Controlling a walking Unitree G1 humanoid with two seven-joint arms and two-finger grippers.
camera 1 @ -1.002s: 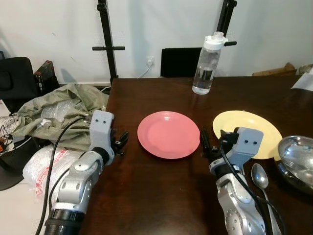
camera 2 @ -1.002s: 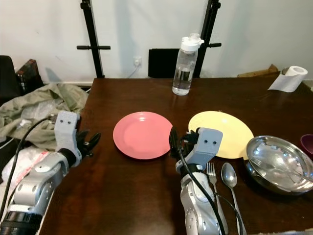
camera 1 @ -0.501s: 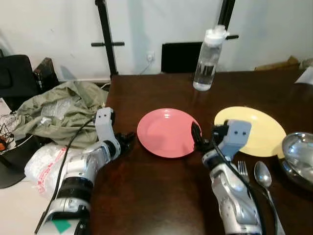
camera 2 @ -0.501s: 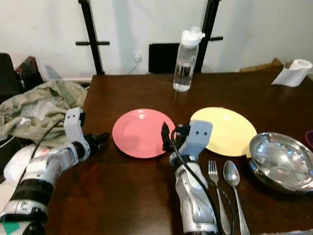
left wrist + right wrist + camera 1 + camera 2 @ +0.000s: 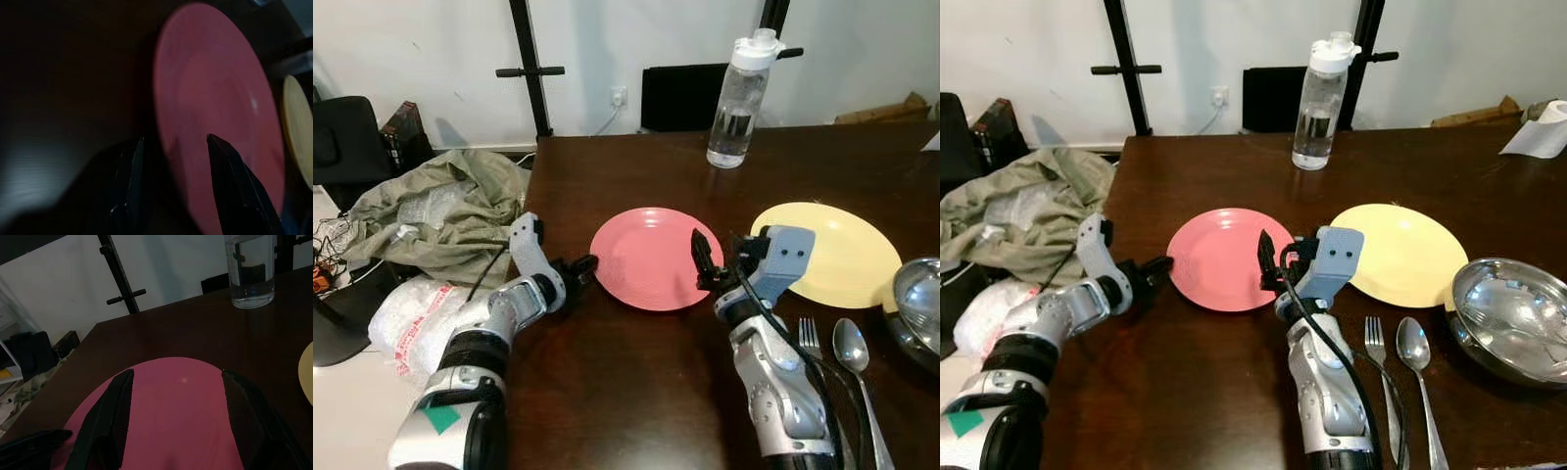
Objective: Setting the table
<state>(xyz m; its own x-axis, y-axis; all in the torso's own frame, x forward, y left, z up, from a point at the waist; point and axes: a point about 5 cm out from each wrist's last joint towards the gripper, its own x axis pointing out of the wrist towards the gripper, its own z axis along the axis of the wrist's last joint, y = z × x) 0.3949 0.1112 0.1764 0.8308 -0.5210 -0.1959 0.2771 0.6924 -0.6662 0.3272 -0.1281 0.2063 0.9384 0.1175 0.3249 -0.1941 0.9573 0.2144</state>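
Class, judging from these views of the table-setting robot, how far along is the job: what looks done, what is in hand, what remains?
Done: the yellow plate lies flat, with the fork and spoon nearby.

In hand: both open pincers flank the pink plate, the left pincer at its left rim, the right pincer at its right edge; neither has closed.

Left: gripping and placing the pink plate, probably laying cutlery beside it.

Before my claws lies a smooth, glossy pink plate (image 5: 651, 257) on dark polished wood table (image 5: 607, 372). Right of my right claw (image 5: 707, 262): shiny metal bowl (image 5: 1513, 318), gleaming spoon (image 5: 1414, 345), clear plastic bottle (image 5: 740, 98) beyond.
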